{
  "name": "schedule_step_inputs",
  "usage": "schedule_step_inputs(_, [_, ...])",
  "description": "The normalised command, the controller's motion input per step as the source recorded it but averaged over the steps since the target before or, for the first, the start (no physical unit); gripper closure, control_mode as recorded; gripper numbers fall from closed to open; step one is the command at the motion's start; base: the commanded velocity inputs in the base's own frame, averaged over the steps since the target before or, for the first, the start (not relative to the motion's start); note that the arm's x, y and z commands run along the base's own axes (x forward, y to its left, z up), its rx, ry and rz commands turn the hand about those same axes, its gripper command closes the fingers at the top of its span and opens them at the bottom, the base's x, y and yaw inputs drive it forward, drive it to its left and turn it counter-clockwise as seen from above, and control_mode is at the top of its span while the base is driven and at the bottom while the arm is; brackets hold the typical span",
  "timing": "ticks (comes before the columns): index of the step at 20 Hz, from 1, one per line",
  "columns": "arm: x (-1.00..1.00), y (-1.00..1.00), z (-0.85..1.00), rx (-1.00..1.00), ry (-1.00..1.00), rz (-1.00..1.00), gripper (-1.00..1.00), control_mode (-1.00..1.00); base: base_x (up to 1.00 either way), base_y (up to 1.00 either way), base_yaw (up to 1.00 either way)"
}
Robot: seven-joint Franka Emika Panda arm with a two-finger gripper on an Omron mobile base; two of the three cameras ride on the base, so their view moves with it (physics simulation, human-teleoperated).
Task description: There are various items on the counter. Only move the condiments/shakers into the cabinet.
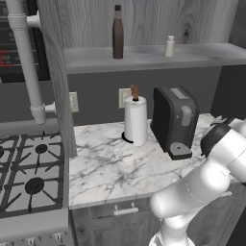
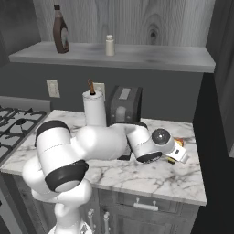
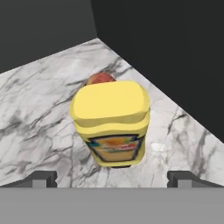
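The claw [image 3: 112, 178] hangs with its fingers spread wide over the yellow squeeze bottle [image 3: 111, 124], which stands on the marble bench [image 3: 39, 113] near its right end, to the right of the black coffee machine [image 1: 175, 121]. A paper-towel roll [image 1: 135, 120] stands left of that machine. On the cabinet shelf [image 1: 149, 56] above it stand the brown bottle [image 1: 117, 33] and the small pale shaker [image 1: 169, 46].
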Motion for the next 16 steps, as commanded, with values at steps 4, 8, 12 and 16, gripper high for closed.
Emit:
schedule_step_inputs(4, [0.05,0.00,-0.04,0.00,0.00,0.00,-1.00,-1.00,0.00,0.00,0.00])
schedule_step_inputs(8, [0.07,0.00,-0.07,0.00,0.00,0.00,-1.00,-1.00,0.00,0.00,0.00])
schedule_step_inputs(12, [0.05,-0.03,-0.06,0.00,0.00,0.00,-1.00,-1.00,0.00,0.00,0.00])
schedule_step_inputs(16, [0.02,-0.08,-0.02,0.00,0.00,0.01,-1.00,-1.00,0.00,0.00,0.00])
